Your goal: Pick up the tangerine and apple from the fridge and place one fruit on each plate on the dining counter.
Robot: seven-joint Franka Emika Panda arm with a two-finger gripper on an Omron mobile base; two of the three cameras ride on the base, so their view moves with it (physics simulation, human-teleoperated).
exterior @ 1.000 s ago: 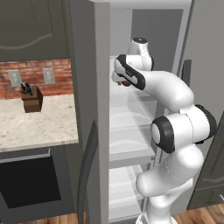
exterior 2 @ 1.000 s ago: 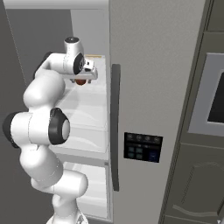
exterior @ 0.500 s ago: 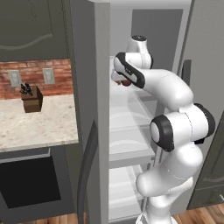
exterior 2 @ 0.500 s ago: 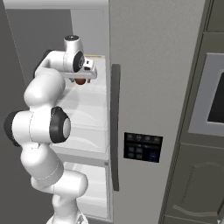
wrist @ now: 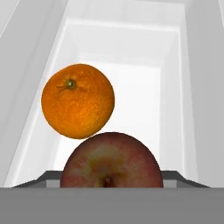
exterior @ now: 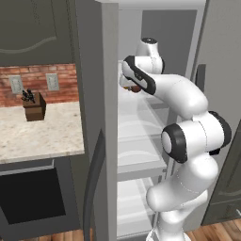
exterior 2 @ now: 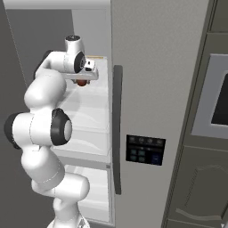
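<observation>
Reaching into the open fridge (exterior 2: 156,67) at an upper white shelf (exterior: 136,110), the gripper (exterior 2: 82,80) sits right over the apple (wrist: 111,161), which fills the bottom of the hand view, closest to the fingers. Whether the fingers are closed on it I cannot tell. Just beyond the apple, touching it, lies the tangerine (wrist: 78,100) on the same shelf.

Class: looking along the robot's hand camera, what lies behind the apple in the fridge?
Behind the apple sits the tangerine, on a white shelf of the fridge. Its lower edge is not covered by the apple.
</observation>
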